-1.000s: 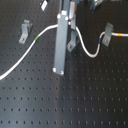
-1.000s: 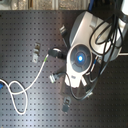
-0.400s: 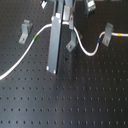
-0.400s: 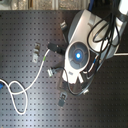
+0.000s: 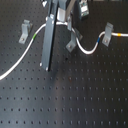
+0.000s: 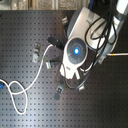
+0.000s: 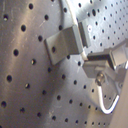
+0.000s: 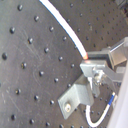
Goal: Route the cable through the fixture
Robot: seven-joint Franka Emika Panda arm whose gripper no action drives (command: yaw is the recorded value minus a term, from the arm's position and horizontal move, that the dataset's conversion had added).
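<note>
The black perforated breadboard (image 5: 75, 95) fills both exterior views but for the top of the second, where its far edge shows. Over it the arm's white body (image 6: 77, 50), with a blue glowing ring, hides most of the pincer in the second exterior view, and dark hoses loop across it.

The cable (image 5: 22, 57) is the next longest thing. In the first exterior view it enters from the edge on the first exterior view's left, runs up past a green band, vanishes behind the arm's long dark link (image 5: 47, 42), and reappears on the far side of the pincer (image 5: 72, 35), curving through a low loop to a bracket (image 5: 106, 39) with a blue mark, then a yellow-orange band at the frame edge. In the second exterior view its far end coils well away from the pincer.

Another bracket (image 5: 23, 33) stands well apart from the pincer, beside the green band.

A third bracket (image 7: 65, 42) sits just beside the fingertips in both wrist views.

The pincer is narrow, clamped on the cable, as the second wrist view (image 8: 92, 67) shows; the grip point is blurred.
</note>
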